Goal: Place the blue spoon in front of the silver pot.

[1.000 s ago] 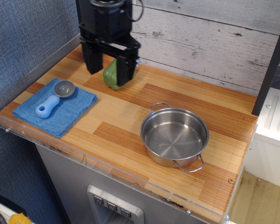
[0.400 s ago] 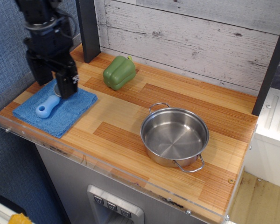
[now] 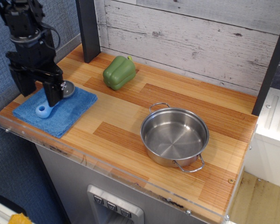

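Observation:
The blue spoon [image 3: 43,110] lies on a flat blue cloth [image 3: 65,114] at the left front of the wooden counter. Its grey bowl [image 3: 68,88] points toward the back, and its holed handle end points toward the front. My black gripper [image 3: 37,92] hangs low over the spoon with its two fingers [image 3: 52,94] apart. One finger hides the middle of the handle. I cannot tell whether it touches the spoon. The silver pot [image 3: 174,136] stands empty at the right front, well apart from the gripper.
A green toy pepper [image 3: 119,72] sits at the back middle. A dark post [image 3: 87,28] stands at the back left. A clear plastic rim [image 3: 107,168] edges the counter's front and left side. A grey plank wall [image 3: 191,32] runs along the back.
The gripper has moved from above the pepper, leftward and toward the front, and down over the spoon on the cloth. The spoon, the pot and the pepper have not moved.

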### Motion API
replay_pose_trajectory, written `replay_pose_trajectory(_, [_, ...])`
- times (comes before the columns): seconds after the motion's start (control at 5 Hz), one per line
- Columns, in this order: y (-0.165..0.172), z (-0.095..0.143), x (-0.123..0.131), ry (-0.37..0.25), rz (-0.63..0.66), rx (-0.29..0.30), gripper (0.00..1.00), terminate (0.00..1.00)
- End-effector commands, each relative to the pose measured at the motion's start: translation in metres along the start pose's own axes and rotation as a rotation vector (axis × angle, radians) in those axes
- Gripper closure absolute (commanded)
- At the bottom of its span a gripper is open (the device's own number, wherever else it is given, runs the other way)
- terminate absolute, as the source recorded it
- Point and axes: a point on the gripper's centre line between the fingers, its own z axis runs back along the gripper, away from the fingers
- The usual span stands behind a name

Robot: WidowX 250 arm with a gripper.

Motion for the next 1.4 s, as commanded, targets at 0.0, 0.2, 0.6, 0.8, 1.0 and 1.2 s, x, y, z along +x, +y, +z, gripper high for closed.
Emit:
replay_pose_trajectory(0.0, [0.006,0.0,0.008,-0.004,0.064,0.037,0.0,0.0])
replay_pose_trajectory(0.2, [0.004,-0.007,0.012,0.013,0.071,0.04,0.0,0.0])
replay_pose_trajectory(0.6, [-0.003,-0.019,0.019,0.043,0.058,0.045,0.0,0.0])
replay_pose_trajectory(0.8, [-0.004,-0.022,0.02,0.047,0.056,0.049,1.0,0.0])
replay_pose_trajectory(1.0, [-0.004,-0.02,0.02,0.048,0.052,0.054,1.0,0.0])
replay_pose_trajectory(1.2, [-0.005,-0.018,0.019,0.043,0.051,0.056,1.0,0.0])
